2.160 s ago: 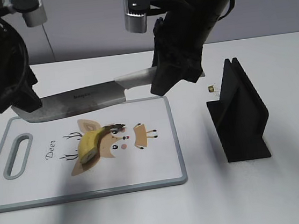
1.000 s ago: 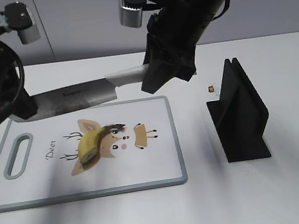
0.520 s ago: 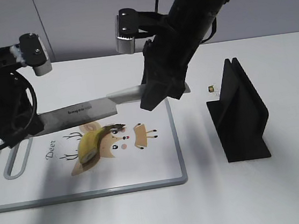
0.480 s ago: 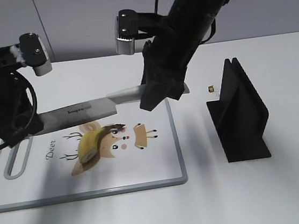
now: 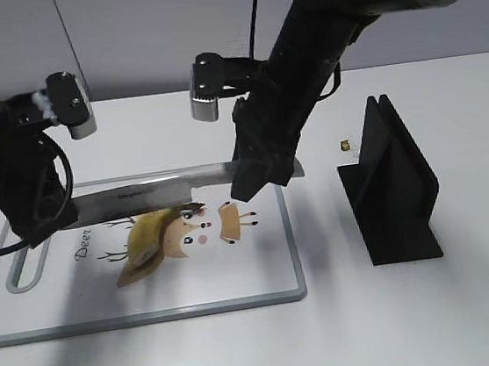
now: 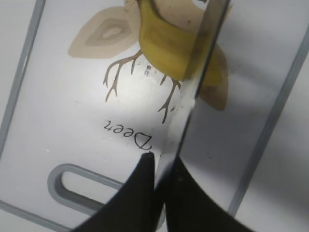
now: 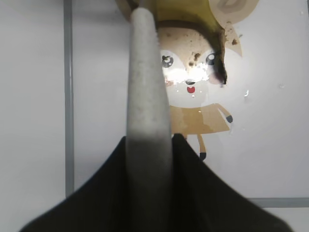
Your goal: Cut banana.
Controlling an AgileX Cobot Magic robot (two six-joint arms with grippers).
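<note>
The banana (image 5: 153, 235) lay on the board (image 5: 238, 281) right under the knife (image 5: 140, 199), blade crossing its long axis, the right tool (image 7: 147, 154) clamped on the handle, the left tool (image 6: 157, 171) pinching the blade tip, both equally near.

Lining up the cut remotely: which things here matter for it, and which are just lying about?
In use: short yellow banana; long steel kitchen knife; white grey-rimmed cutting board; left gripper at blade tip; right gripper on handle.
Idle: black angled stand; small brass-coloured bit.
</note>
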